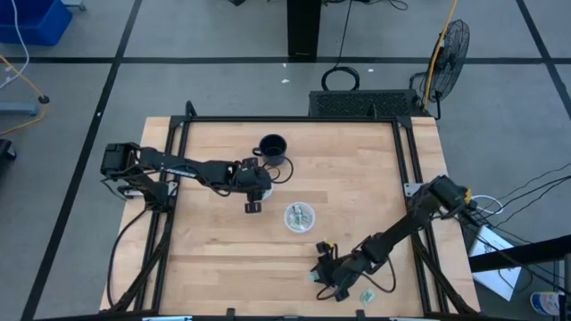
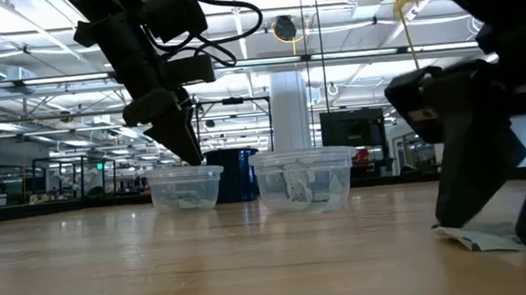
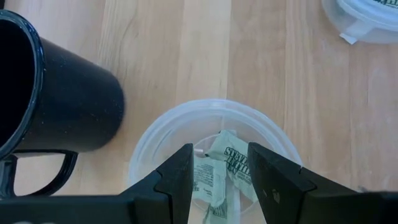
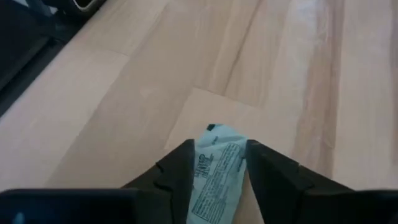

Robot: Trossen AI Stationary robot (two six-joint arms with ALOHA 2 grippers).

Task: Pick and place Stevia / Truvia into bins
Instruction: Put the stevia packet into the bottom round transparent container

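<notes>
Straddling a packet on the table at 5 o'clock, the right gripper looked spread, not yet clenched, while the released left gripper hung over one bin; both bins already held packets.

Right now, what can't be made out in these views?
- Right gripper: right wrist view shows a packet between its fingers; whether they pinch it is unclear.
- Packet count in the cup under the left gripper: fingers cover part of it.
- Loose packets in the high view: too small to read.
</notes>
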